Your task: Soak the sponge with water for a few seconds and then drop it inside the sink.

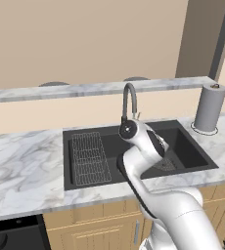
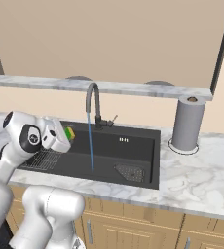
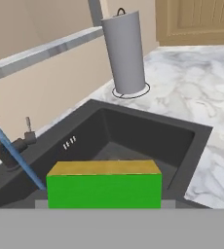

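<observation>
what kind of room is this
A kitchen, most likely, and a rendered one. A dark sink is set into a marble counter, a gooseneck faucet runs water, and a paper towel roll stands beside it above wooden cabinets.

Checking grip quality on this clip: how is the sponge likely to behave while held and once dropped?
The sponge looks like a small flat-sided block, so it probably won't roll. Likely light and soft, giving slightly in the gripper. With water running, it may get heavier and slicker.
</observation>
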Robot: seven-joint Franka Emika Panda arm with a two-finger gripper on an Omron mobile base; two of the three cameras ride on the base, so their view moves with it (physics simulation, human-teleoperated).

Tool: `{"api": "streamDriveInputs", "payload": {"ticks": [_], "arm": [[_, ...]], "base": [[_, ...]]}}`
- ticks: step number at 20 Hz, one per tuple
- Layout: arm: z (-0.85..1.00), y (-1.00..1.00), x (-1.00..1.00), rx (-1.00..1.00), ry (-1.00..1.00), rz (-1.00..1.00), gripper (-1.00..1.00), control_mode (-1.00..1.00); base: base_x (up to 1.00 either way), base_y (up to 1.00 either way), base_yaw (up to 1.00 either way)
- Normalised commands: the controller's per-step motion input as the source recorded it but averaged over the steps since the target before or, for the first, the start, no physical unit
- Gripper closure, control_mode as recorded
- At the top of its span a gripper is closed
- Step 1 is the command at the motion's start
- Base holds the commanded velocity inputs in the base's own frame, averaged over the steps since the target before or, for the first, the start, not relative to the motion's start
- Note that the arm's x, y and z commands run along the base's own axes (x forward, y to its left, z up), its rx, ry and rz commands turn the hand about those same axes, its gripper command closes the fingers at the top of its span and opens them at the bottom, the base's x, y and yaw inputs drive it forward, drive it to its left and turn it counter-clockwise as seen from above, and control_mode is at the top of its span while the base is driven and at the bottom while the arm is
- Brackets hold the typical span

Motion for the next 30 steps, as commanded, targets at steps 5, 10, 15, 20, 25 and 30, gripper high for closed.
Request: {"api": "streamDriveInputs", "payload": {"ticks": [5, 10, 15, 20, 25, 30], "arm": [[-0.03, 0.13, 0.03, 0.0, 0.01, 0.0, 1.0, -1.0], [-0.14, 0.06, 0.08, -0.01, 0.0, 0.0, 1.0, -1.0], [-0.21, 0.0, 0.16, -0.02, 0.0, 0.0, 1.0, -1.0], [-0.13, 0.0, 0.18, -0.01, 0.0, 0.0, 1.0, -1.0], [-0.01, 0.0, 0.15, 0.0, 0.03, 0.0, 1.0, -1.0], [0.0, 0.0, 0.18, 0.0, 0.06, -0.02, 1.0, -1.0]], "base": [[0.0, 0.0, 0.0], [0.0, 0.0, 0.0], [0.0, 0.0, 0.0], [0.0, 0.0, 0.0], [0.0, 0.0, 0.0], [0.0, 0.0, 0.0]]}}
